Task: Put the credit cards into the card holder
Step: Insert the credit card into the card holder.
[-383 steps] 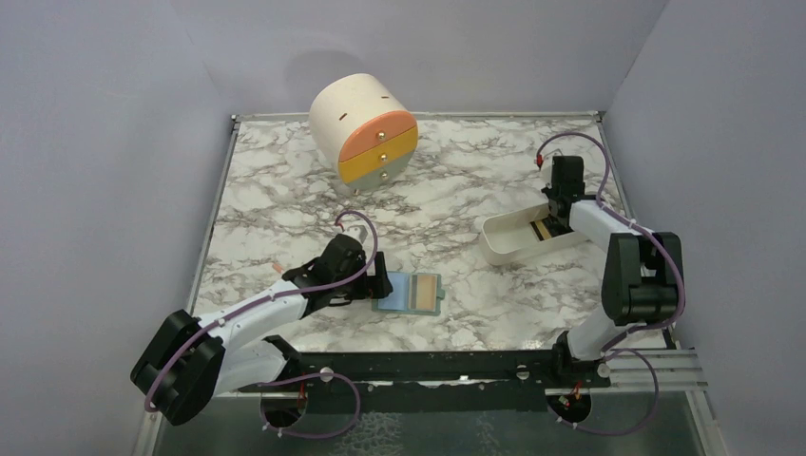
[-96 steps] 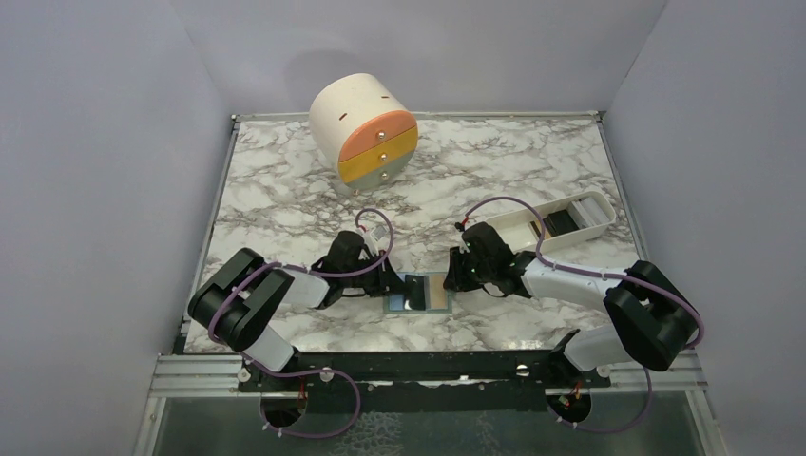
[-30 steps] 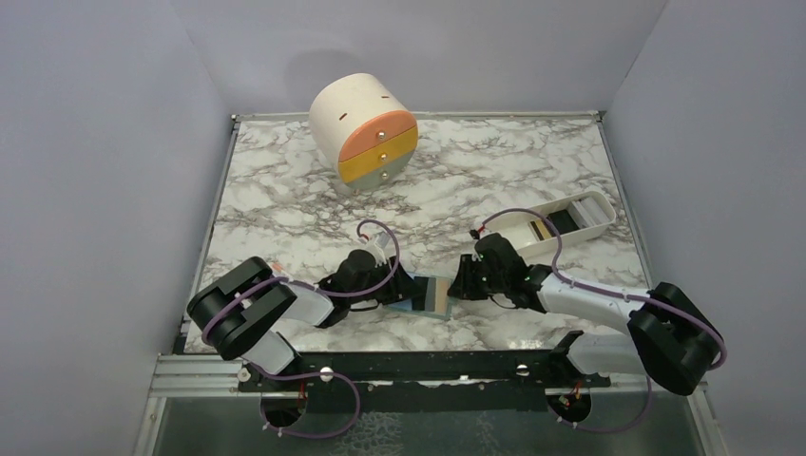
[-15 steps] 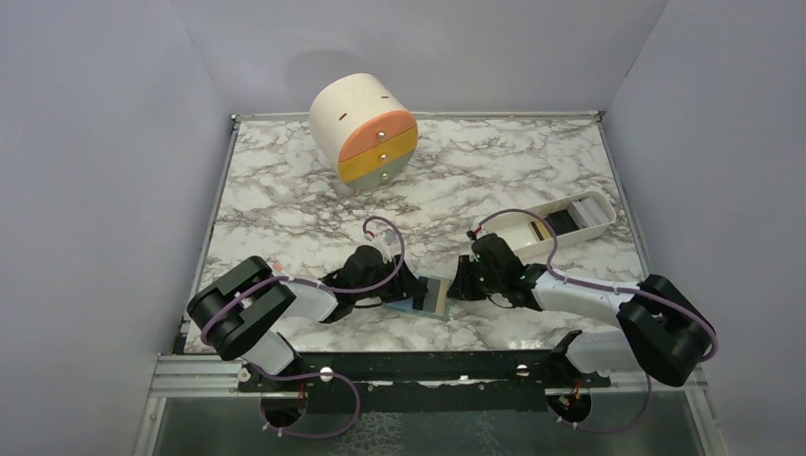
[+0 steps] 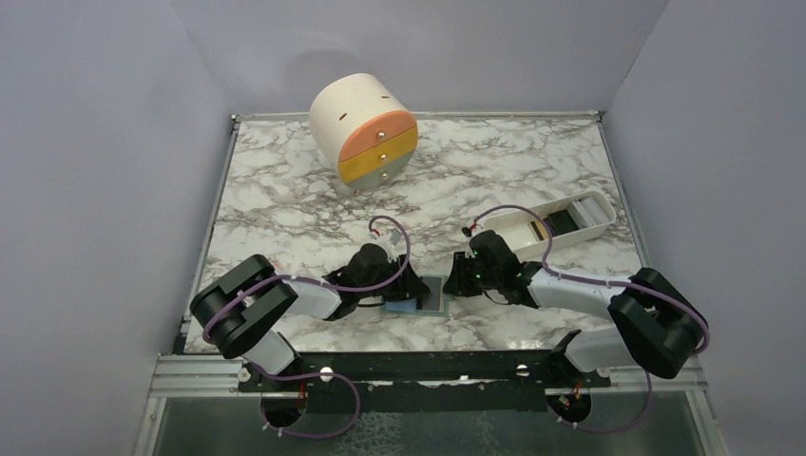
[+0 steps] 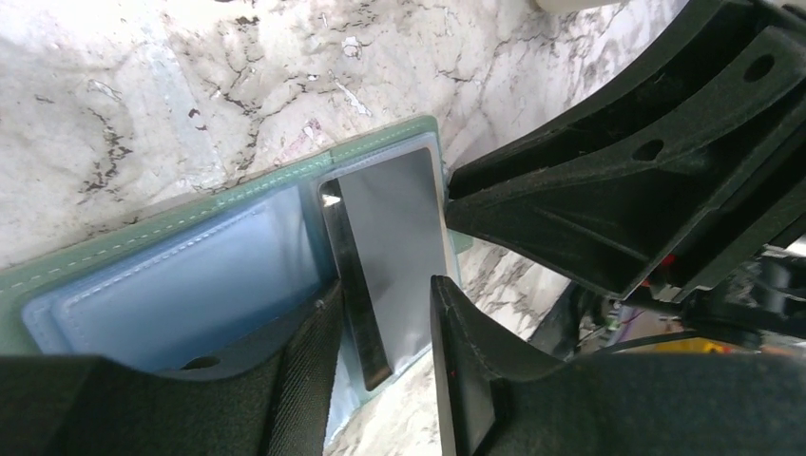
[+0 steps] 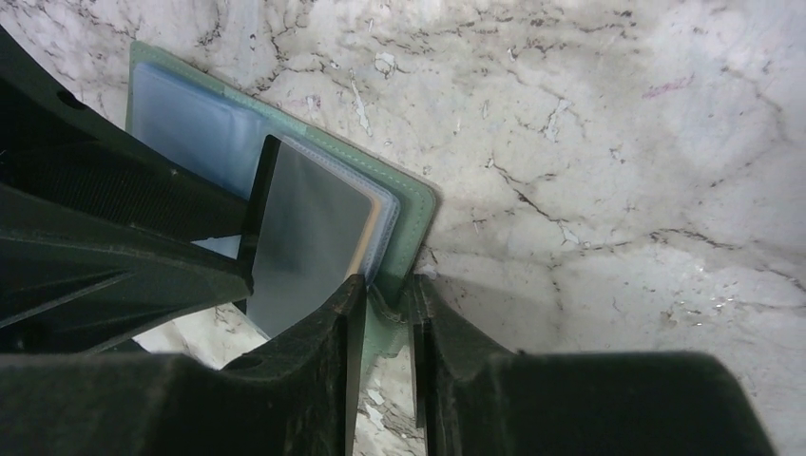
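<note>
Reaching low from both sides toward the wallet [image 5: 425, 294], lying open and flat on marble. Left gripper [image 6: 385, 328] narrowly parted, fingers straddling a glossy grey card [image 6: 394, 242] at the wallet's slot; right gripper [image 7: 380, 309] slightly open at the wallet's stitched green edge.

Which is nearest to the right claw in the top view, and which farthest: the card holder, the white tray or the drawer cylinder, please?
From the right claw:
1. Card holder, right at its tips, on the left.
2. White tray, behind it, to the right.
3. Drawer cylinder, far back on the left.
</note>
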Controlling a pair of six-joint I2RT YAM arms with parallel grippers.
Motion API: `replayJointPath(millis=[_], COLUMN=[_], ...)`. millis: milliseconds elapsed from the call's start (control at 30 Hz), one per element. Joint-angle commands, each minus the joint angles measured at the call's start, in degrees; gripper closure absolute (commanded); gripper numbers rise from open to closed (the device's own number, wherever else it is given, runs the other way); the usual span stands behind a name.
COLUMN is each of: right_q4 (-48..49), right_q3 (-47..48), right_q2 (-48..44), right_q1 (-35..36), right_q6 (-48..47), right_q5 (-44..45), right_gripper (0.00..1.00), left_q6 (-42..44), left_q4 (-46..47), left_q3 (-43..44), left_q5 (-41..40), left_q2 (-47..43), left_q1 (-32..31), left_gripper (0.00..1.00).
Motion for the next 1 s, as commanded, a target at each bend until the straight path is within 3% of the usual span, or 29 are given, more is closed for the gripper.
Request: replayJointPath(millis=[0, 200, 467, 633, 867, 967], right_q4=[-1.8, -14.6, -24.3, -30.1, -26.4, -22.3], right_q3=[1.8, 8.2, 18.5, 26.6, 28.1, 26.8], right_q2=[-1.0, -6.8, -9.5, -5.3, -3.5, -3.3], right_q1=[0.4, 0.4, -1.5, -7.4, -19.2, -25.2], right_q6=[-1.8, -6.4, -16.1, -24.9, -37.1, -42.7], right_q5=[1.1, 8.4, 20.9, 29.0, 35.4, 34.4], right_gripper=[0.71, 0.54, 0.41, 0.4, 0.43, 0.43], left_q6=[-2.0, -0.2, 2.2, 6.0, 16.9, 19.5], left_q4=[1.5, -5.7, -11.4, -17.3, -36.8, -41.1], left_q3=[-0.9, 0.3, 2.2, 5.2, 13.3, 15.5], left_q5=[0.5, -1.6, -0.7, 0.9, -4.3, -6.6], left_q2=[-1.8, -6.2, -9.5, -11.5, -17.6, -20.3], left_q1=[-1.0, -1.0, -0.9, -1.0, -1.0, -1.0], left_gripper=[0.56, 0.45, 0.37, 0.34, 0.01, 0.01])
